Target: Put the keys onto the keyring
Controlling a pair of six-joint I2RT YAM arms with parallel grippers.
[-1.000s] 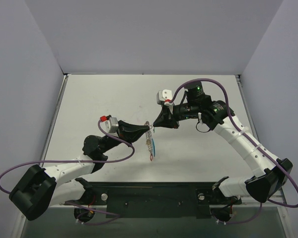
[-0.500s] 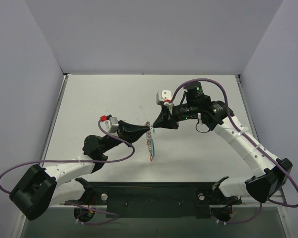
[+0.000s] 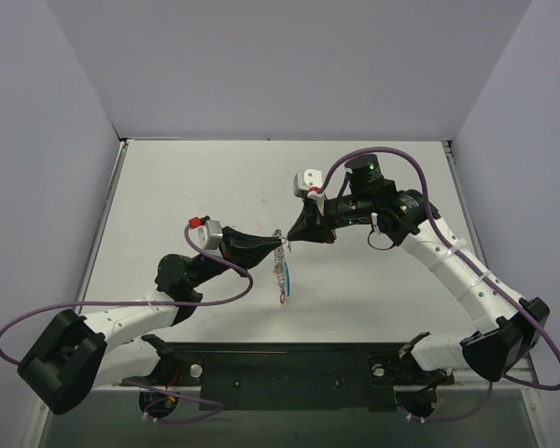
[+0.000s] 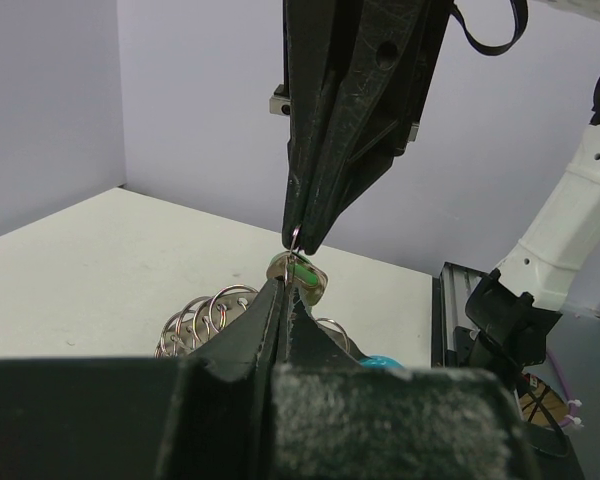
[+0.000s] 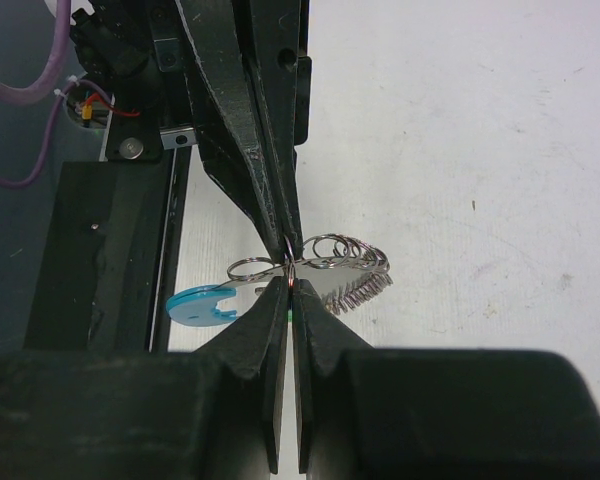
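My two grippers meet tip to tip above the middle of the table. The left gripper [image 3: 276,241] is shut on the keyring [image 3: 281,271], a bunch of silvery rings and coiled wire [image 5: 352,262] with a light-blue tag [image 5: 195,305], which hangs below the tips. The right gripper [image 3: 287,237] is shut on a thin small ring [image 4: 296,238] attached to the green key [image 4: 305,275]. The key sits right at the left gripper's tips [image 4: 280,290]. In the right wrist view only a green sliver [image 5: 293,315] shows between my jaws [image 5: 291,285]. Other keys are not distinguishable.
A black mounting rail [image 3: 289,369] runs along the near edge. Purple cables [image 3: 121,308] loop beside both arms. Grey walls enclose the white table [image 3: 187,187] on three sides.
Both grippers stay pinched tip to tip. The hanging part of the keyring is in about the same place.
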